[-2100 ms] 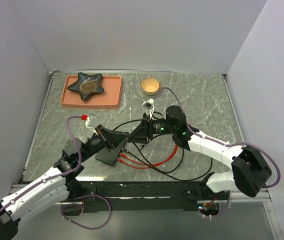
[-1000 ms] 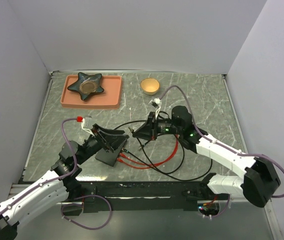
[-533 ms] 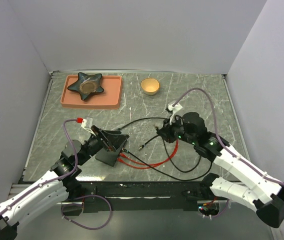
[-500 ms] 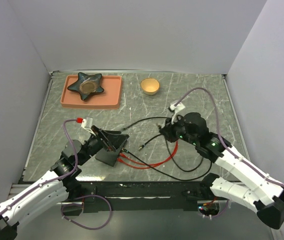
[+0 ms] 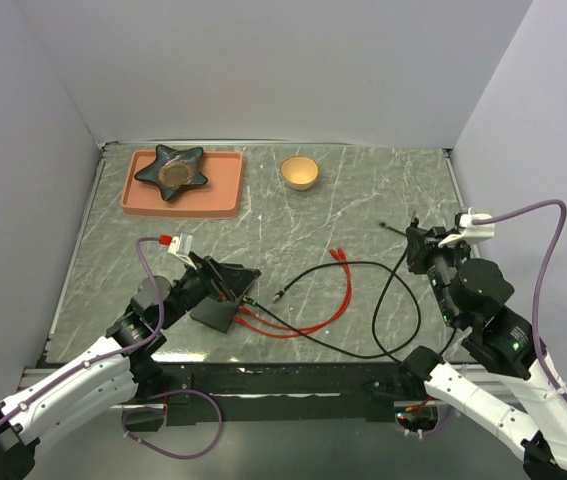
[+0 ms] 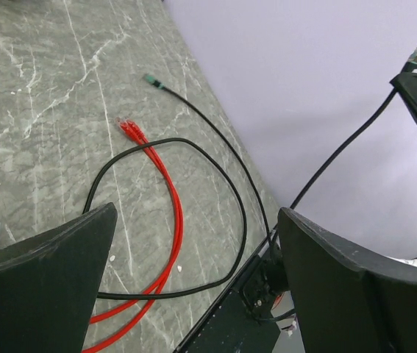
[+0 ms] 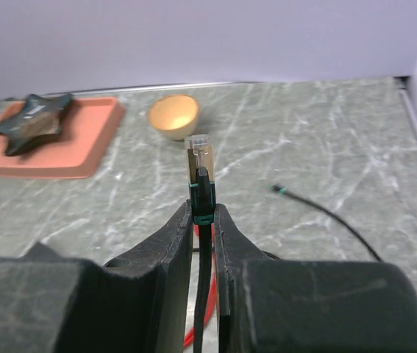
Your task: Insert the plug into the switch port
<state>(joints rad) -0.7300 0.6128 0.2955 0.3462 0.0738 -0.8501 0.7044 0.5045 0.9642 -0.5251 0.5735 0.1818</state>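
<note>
Two arms here, and only the right one has anything in hand. The left gripper [image 5: 225, 282] sits spread wide over the black switch box [image 5: 213, 313], nothing between its fingers. I can't make out the switch port itself. Red cables [image 5: 313, 318] come out of the box's right edge, with a black cable [image 5: 363, 300] looping beside them. Well right of the box, raised off the table, the right gripper [image 7: 202, 213] is pinched on the plug [image 7: 198, 158]. The plug's long axis runs across the fingers, clear tip pointing up past them. Farther back from the box are a yellow bowl [image 5: 300, 172] and a star-shaped dish [image 5: 171, 168] on a salmon tray [image 5: 225, 196].
</note>
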